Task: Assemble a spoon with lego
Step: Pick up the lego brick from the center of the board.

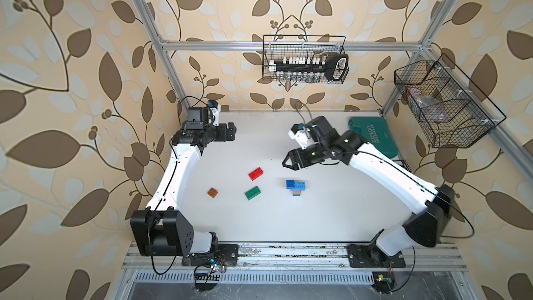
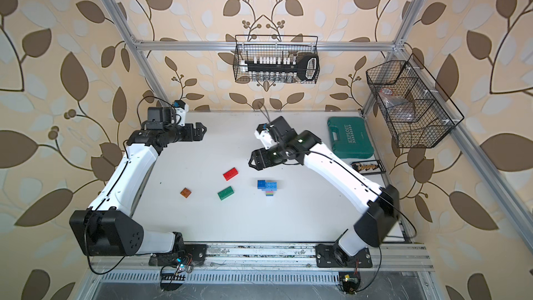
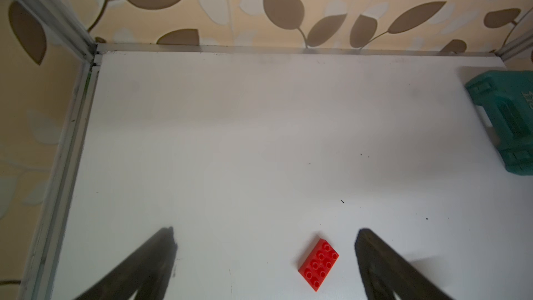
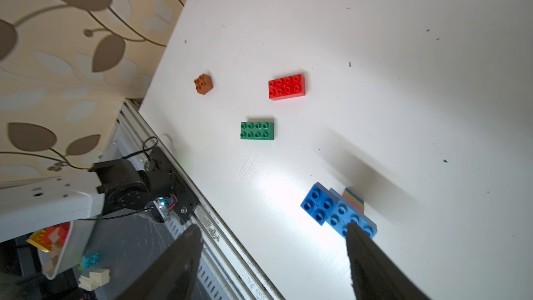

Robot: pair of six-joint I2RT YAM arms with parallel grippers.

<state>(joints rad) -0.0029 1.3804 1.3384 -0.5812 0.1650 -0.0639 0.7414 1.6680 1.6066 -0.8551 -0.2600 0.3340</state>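
Hovering above the white surface (image 1: 331, 220), my right gripper (image 1: 286, 158) stands parted and empty. The partly built spoon (image 1: 296, 187) is just on the near side of it and apart from it in both top views. The spoon so far is a dark-blue and a light-blue brick on a striped stub, studs up.

I judge that the coming move turns on the green brick (image 1: 252, 193). It lies loose to my left of the spoon, near it but not touching. Its long axis runs on a slant — near-left to far-right — roughly parallel to the red brick (image 1: 255, 174) beyond it. The orange brick (image 1: 212, 192) sits further left again.

My left gripper (image 1: 232, 131) is spread wide and empty, back by the far edge, and the red brick shows just ahead of it in the left wrist view. My right gripper looks the nearer to the green brick — I would swing left and turn the jaws across its short side.
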